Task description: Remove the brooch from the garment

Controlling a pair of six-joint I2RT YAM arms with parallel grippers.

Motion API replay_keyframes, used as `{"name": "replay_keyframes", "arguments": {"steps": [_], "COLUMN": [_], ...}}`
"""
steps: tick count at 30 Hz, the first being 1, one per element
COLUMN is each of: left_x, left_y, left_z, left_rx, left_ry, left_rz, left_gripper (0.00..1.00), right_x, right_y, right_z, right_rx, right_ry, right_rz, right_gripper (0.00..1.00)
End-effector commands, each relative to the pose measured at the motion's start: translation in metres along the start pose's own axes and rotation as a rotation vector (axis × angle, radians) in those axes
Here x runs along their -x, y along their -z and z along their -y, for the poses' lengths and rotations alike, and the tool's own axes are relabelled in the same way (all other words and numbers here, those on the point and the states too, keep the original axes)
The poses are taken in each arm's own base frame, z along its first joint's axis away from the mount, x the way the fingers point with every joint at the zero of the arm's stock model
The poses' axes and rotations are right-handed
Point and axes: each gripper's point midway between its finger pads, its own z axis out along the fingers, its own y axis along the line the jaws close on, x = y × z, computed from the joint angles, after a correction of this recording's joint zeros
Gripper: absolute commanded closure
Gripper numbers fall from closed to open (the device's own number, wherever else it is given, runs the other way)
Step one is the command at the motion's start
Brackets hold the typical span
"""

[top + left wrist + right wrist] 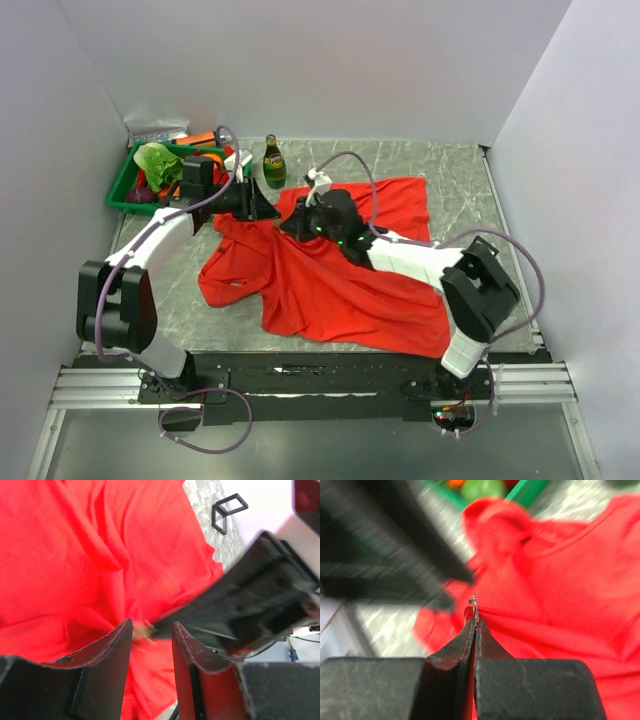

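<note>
The bright red garment [340, 270] lies crumpled across the table. My right gripper [475, 621] is shut on the tiny gold brooch [474, 602], which sticks out just past its tips, with a pinch of red fabric at the tips. In the left wrist view the brooch [142, 632] shows as a blurred gold speck between my left gripper's fingers [150, 630], at the tip of the right gripper's finger. My left gripper is open, its jaws apart on either side of the brooch. In the top view both grippers meet over the garment's upper left, left [268, 208] and right [290, 226].
A green bin [150, 185] of produce stands at the back left. A green bottle [273, 163] stands just behind the garment. A small black wire-frame piece [227, 511] sits on the marble table beyond the garment's far edge.
</note>
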Motion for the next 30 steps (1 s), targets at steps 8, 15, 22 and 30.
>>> {"name": "replay_keyframes", "arguments": {"steps": [8, 15, 22, 30], "left_x": [0.014, -0.024, -0.048, -0.026], "left_y": [0.059, 0.061, 0.022, 0.013], "left_z": [0.003, -0.028, -0.049, -0.025], "left_rx": [0.119, 0.182, 0.184, 0.15], "left_ry": [-0.069, -0.066, -0.138, -0.131], "left_rz": [0.068, 0.023, 0.051, 0.05], "left_gripper": [0.56, 0.55, 0.47, 0.49], "right_x": [0.048, 0.064, 0.076, 0.117], "right_y": [-0.061, -0.061, -0.036, -0.052], "right_z": [0.013, 0.014, 0.033, 0.018], "right_rx": [-0.191, -0.2, -0.247, -0.212], "right_ry": [0.006, 0.156, 0.16, 0.171], "right_rz": [0.316, 0.379, 0.319, 0.434], "right_gripper": [1.0, 1.0, 1.0, 1.0]}}
